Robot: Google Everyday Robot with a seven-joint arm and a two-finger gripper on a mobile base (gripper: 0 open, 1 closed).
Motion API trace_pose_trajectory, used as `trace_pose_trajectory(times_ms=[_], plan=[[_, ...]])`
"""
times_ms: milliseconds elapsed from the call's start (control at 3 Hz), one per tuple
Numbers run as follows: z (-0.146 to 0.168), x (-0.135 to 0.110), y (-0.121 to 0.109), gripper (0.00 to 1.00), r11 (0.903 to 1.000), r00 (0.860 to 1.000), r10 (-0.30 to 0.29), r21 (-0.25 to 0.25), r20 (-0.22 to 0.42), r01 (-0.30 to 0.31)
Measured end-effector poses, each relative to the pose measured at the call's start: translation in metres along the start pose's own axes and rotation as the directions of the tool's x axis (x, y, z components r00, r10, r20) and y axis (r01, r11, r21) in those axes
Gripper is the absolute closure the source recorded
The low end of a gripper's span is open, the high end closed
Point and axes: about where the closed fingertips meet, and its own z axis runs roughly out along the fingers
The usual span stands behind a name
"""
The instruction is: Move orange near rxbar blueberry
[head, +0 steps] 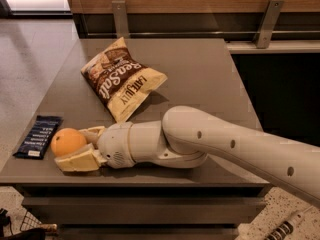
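Observation:
The orange sits at the table's front left corner, between the two cream fingers of my gripper. The gripper reaches in from the right and is opening around the orange, low over the table top. The rxbar blueberry, a flat dark navy bar with white text, lies flat just left of the orange, close to it at the table's left edge. A narrow gap shows between the bar and the fruit.
A brown-and-cream chip bag lies on the grey table behind the gripper. My white arm crosses the front right of the table. A wooden back wall with metal brackets stands behind.

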Motion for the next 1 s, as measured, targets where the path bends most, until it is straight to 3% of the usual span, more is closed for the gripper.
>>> trace_pose_trajectory(times_ms=[333,1000], plan=[[0.001,-0.0005,0.0012,0.05,1.0,1.0,-0.002,-0.002,-0.001,0.002],[0.0016,-0.0016,0.0024,0.0,1.0,1.0,-0.004,-0.004,-0.002,0.004]])
